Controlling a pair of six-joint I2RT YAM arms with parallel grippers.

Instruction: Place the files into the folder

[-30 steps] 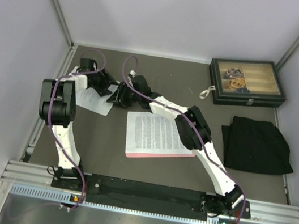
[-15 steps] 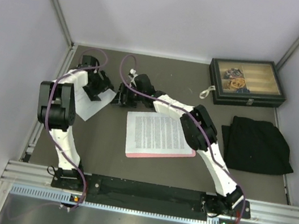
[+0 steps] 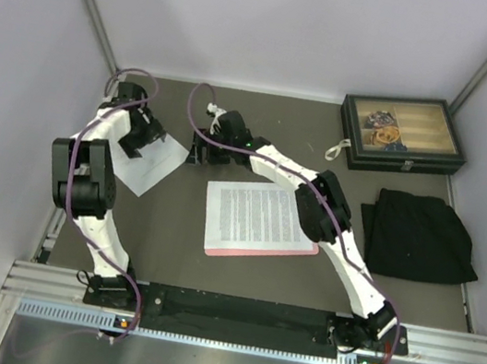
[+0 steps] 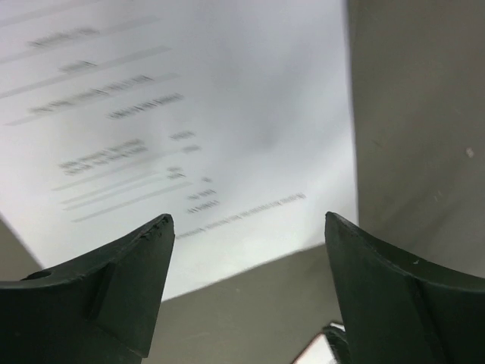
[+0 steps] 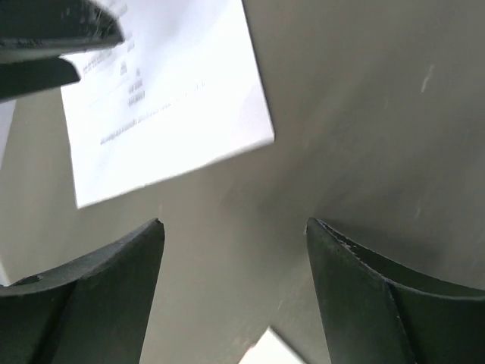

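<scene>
There are two white paper sheets, one pink folder (image 3: 258, 251), one dark box (image 3: 402, 134) and one black cloth (image 3: 417, 235) on the grey tabletop (image 3: 170, 230), worked by two arms. The densely printed sheet (image 3: 259, 217) lies flat on the folder near the middle, covering nearly all of it, so that only a pink strip shows along the near and right edges. The sparsely printed sheet (image 3: 155, 165) lies apart from it at the left, turned at an angle, flat on the tabletop and not in the folder. The left arm rises from its base, bends at a high elbow and reaches to the far left, with the left hand (image 3: 135, 140) pointing down over the far corner of that sheet; in its wrist view the left hand (image 4: 246, 250) has its fingers (image 4: 114, 288) spread wide with nothing between them, and the sparse sheet (image 4: 174, 129) and bare tabletop lie below. The right arm stretches across the folder toward the far middle, and the right hand (image 3: 198, 154) hangs just right of the sparse sheet; its wrist view shows the right hand (image 5: 235, 243) equally wide apart and holding nothing, over bare tabletop, with the sheet's edge (image 5: 167, 114) beyond its fingers (image 5: 379, 303).
</scene>
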